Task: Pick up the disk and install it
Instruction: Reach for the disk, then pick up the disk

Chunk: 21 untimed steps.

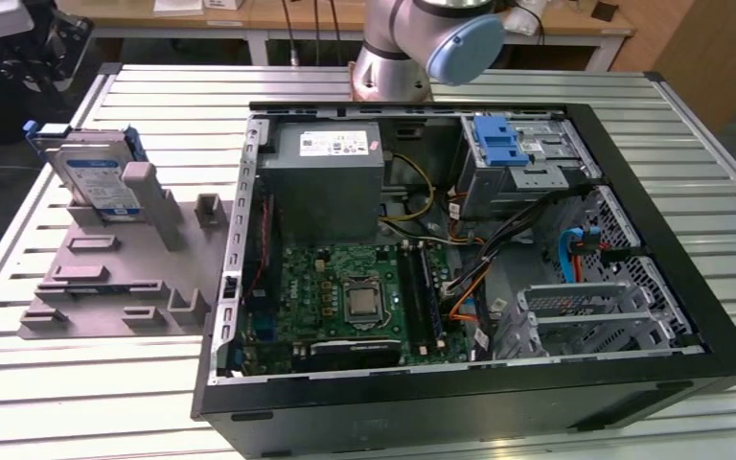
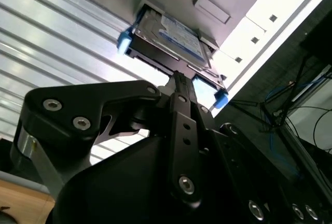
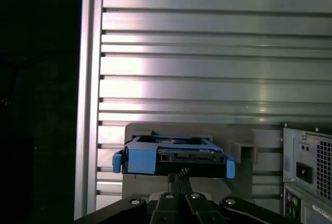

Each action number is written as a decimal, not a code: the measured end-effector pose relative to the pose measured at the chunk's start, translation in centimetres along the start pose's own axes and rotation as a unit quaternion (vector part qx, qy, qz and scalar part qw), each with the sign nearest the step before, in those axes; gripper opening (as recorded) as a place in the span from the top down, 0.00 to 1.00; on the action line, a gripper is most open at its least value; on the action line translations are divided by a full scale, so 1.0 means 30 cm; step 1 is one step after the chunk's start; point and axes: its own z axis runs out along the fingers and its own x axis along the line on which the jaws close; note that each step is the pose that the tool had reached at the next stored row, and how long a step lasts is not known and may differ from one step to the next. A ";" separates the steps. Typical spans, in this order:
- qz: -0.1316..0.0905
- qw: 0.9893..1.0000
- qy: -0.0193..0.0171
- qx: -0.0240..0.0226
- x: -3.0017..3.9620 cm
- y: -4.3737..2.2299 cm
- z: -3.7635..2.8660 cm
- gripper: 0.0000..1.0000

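At ten o'clock from the open computer case [image 1: 675,383] in the exterior view, the disk [image 1: 93,177] stands on edge in a grey holder [image 1: 112,278] on the slatted table [image 1: 61,383], apart from the case. That view gives its white-and-blue label face. The first wrist view gives the disk [image 3: 174,154] edge-on, with the blue carrier frame at both ends. The second wrist view catches the label at a slant [image 2: 168,37]. In both wrist views the hand [image 3: 177,175] [image 2: 176,79] points toward the disk, pressed together and gripping nothing. Inside the case, the exterior view shows the motherboard [image 1: 356,297], with the power supply [image 1: 330,182] at twelve o'clock from it and a blue latch [image 1: 502,144] at one o'clock.
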 end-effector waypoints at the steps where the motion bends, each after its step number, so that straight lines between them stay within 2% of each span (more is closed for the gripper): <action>1: 0.000 1.000 0.000 0.000 0.011 0.000 0.001 0.89; 9: 0.000 1.000 0.001 0.000 0.079 0.003 0.006 0.89; 21: 0.000 1.000 0.001 0.000 0.085 0.003 0.007 0.89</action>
